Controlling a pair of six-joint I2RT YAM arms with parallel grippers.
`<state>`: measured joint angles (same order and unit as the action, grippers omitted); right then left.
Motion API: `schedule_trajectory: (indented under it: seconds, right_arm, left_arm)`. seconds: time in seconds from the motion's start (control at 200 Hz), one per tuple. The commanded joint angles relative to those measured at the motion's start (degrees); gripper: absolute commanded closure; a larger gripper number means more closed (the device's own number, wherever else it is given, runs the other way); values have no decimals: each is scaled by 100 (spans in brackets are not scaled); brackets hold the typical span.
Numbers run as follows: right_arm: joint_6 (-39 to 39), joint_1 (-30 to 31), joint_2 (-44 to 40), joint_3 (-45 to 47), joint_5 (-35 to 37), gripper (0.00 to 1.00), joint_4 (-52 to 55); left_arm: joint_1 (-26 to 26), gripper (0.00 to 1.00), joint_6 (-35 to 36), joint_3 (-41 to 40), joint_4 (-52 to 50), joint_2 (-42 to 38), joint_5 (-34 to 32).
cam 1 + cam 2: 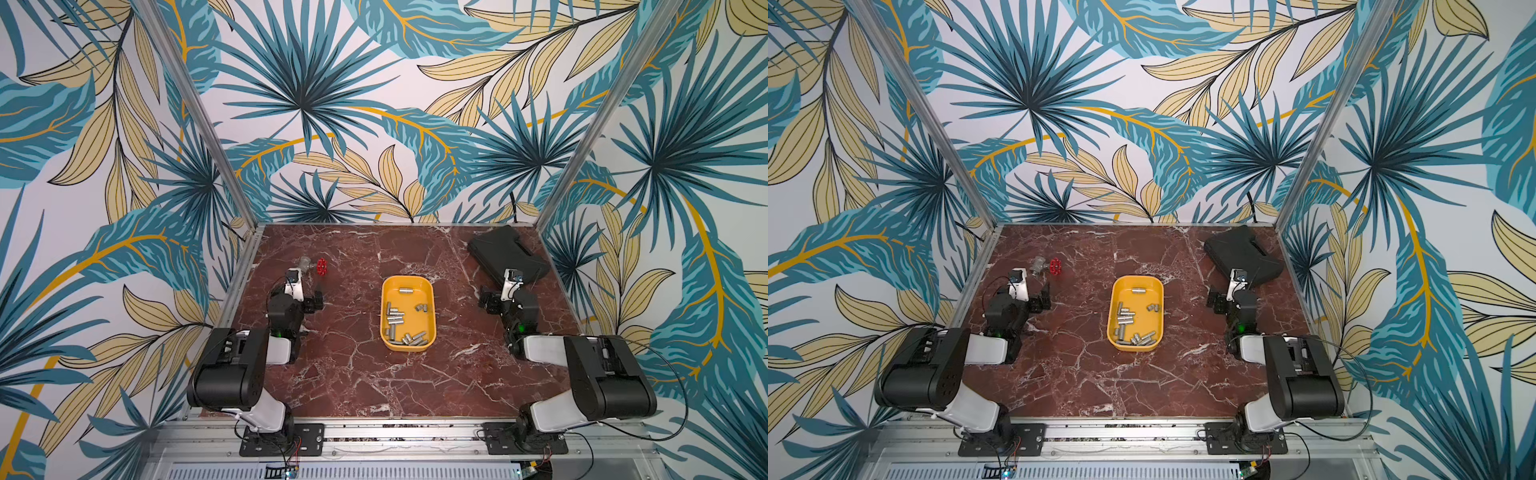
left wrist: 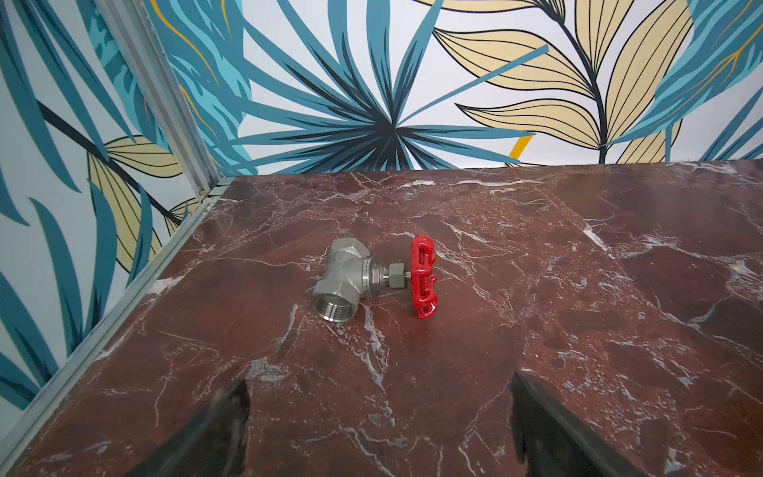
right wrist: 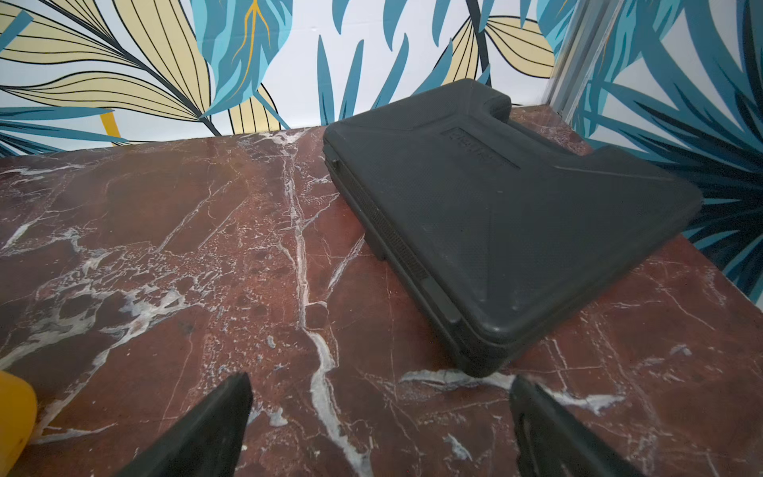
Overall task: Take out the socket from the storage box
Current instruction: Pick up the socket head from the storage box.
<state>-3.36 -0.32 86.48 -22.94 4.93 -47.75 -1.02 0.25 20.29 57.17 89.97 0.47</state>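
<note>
The yellow storage box (image 1: 409,305) (image 1: 1140,305) lies in the middle of the marble table in both top views. Several silver sockets lie loose in it; one socket (image 1: 405,290) (image 1: 1138,290) rests alone at its far end, and the others cluster toward the near end. My left gripper (image 1: 316,300) (image 2: 380,382) hovers to the left of the box, open and empty over bare marble. My right gripper (image 1: 487,301) (image 3: 380,379) stands open to the right of the box, also empty. A corner of the storage box (image 3: 12,413) shows at the edge of the right wrist view.
A steel valve with a red handwheel (image 1: 311,266) (image 2: 363,281) lies at the back left, just beyond my left gripper. A flat black hard case (image 1: 507,253) (image 3: 516,214) lies at the back right, close ahead of my right gripper. Patterned walls enclose three sides of the table.
</note>
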Motion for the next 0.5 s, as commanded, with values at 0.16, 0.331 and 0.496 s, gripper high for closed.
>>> schedule_trajectory:
  seconds: [0.16, 0.331, 0.496]
  right_arm:
    - [81, 32, -12, -53, 89, 0, -103]
    - [111, 71, 9, -91, 153, 0, -48]
    - [140, 120, 27, -123, 228, 1, 2]
  left_arm:
    - [-21, 0, 47, 36, -20, -15, 46]
    - [-30, 0, 38, 45, -43, -14, 62]
    - [-30, 0, 39, 51, -48, -15, 72]
